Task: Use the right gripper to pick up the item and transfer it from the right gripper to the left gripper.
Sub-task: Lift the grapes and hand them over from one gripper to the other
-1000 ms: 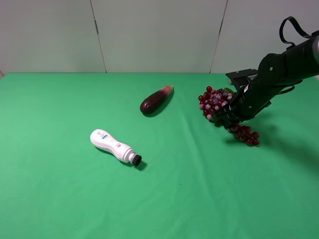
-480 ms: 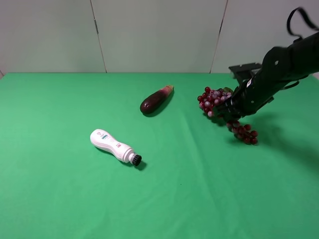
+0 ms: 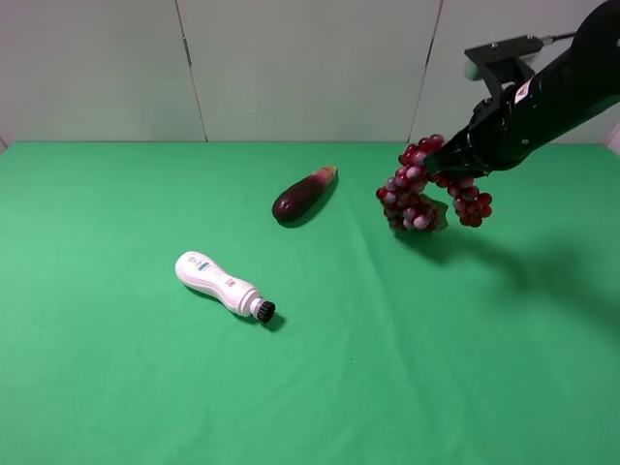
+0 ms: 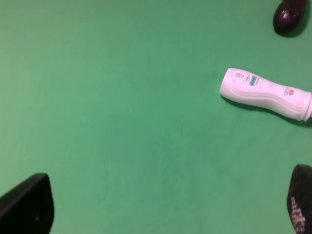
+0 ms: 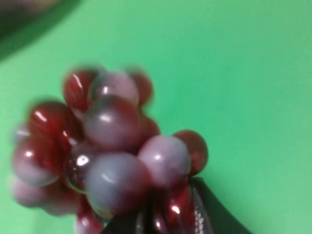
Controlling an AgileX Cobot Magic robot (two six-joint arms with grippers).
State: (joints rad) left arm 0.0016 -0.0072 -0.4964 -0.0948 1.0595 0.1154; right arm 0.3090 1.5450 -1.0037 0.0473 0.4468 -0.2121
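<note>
Aloft, grape bunch [image 3: 411, 200] pinched mid-length by right gripper [image 3: 443, 163], both ends drooping down, left gripper [image 4: 161, 207] spread.

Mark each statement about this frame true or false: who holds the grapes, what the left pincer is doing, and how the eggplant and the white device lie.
1. The right pincer is shut on the grapes. True.
2. The left pincer grips the white device. False: its jaws stand wide open and empty, and the device lies on the green cloth.
3. The eggplant touches the white device. False: the two lie well apart.
4. The white device lies on its side. True.
5. The grapes are already in the left pincer. False: only the right pincer holds them.
</note>
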